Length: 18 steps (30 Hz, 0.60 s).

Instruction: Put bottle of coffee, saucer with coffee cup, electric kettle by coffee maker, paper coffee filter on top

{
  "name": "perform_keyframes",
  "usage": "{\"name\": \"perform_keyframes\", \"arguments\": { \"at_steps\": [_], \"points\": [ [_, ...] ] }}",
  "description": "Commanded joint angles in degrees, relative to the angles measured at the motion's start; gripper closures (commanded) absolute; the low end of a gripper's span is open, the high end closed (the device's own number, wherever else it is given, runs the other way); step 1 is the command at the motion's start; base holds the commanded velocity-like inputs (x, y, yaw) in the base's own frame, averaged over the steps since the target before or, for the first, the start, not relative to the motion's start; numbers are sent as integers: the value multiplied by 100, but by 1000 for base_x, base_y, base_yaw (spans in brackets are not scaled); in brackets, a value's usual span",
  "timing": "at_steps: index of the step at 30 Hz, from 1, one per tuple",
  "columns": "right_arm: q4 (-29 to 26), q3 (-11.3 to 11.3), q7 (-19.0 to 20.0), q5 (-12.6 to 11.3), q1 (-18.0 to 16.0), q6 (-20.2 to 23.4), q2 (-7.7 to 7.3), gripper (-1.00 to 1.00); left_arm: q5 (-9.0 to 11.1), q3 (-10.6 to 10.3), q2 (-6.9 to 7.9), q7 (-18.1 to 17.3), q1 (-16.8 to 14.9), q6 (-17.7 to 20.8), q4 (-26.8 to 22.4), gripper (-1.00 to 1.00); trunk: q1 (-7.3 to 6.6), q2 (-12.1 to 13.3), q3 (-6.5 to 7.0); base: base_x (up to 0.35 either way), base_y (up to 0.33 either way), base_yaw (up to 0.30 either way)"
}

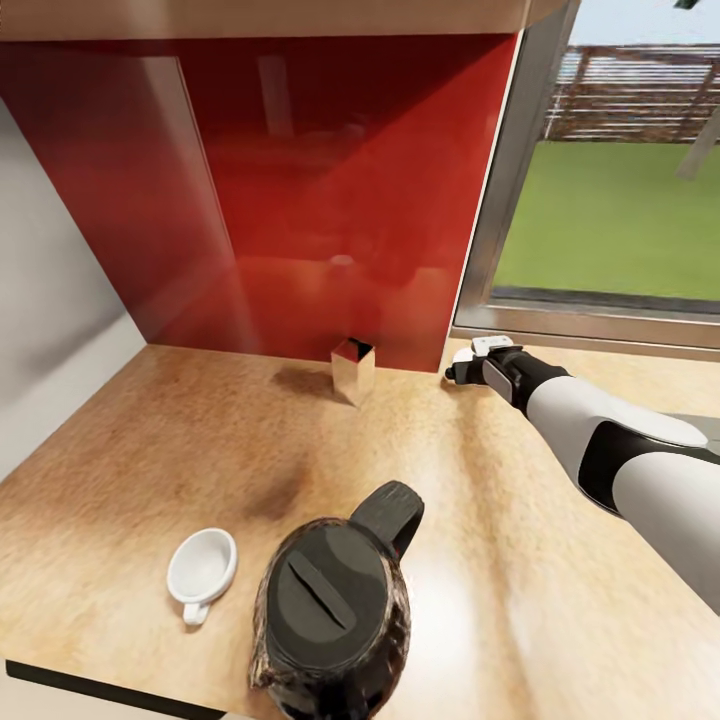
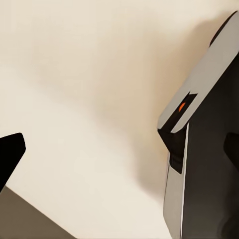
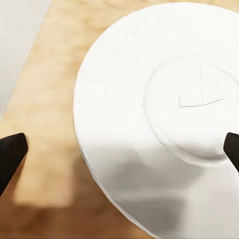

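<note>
The white saucer [image 3: 149,74] lies on the wood-grain kitchen countertop [image 1: 200,440] at the back right, by the window frame. My right gripper [image 1: 470,358] is open over it, and in the right wrist view the right gripper [image 3: 119,149] has one black fingertip off the disc's left side and the other over the disc. The electric kettle [image 1: 335,610], with its black lid and loop handle, stands at the counter's front edge. The coffee cup [image 1: 202,568] sits just left of it, handle toward the edge. My left gripper [image 2: 119,149] is open against a cream surface. The coffee maker, bottle of coffee, paper filter and kitchen shelf are out of view.
A small shiny metal box [image 1: 352,368] stands at the back against the red backsplash [image 1: 300,200]. A grey wall [image 1: 50,330] closes the counter's left side, and a window [image 1: 620,200] opens at the right. A grey-and-black robot part [image 2: 199,164] is close beside the left gripper.
</note>
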Motion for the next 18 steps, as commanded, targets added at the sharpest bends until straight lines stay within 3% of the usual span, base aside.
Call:
{"name": "perform_keyframes", "arguments": {
  "at_steps": [1,10,15,16,18],
  "points": [
    [-9,-11,18,107,-3,30,0,-100,44,-3,1,-36,2,-2,-6,-100,28,-44,-24,0,0,0],
    [-16,-11,-25,99,-3,41,-6,-100,44,-3,1,-36,2,-2,-6,-100,226,-405,-186,0,0,0],
    [-17,-11,-28,98,-3,39,-13,-100,44,-3,1,-38,2,-2,-6,-100,226,-405,-186,0,0,0],
    [-17,-11,-29,97,-3,39,-16,100,44,-3,1,-38,2,-2,-6,-100,226,-405,-186,0,0,0],
    [-18,-11,-29,96,-3,38,-22,100,44,-3,1,-39,2,-5,-6,-100,226,-405,-186,0,0,0]
  ]
}}
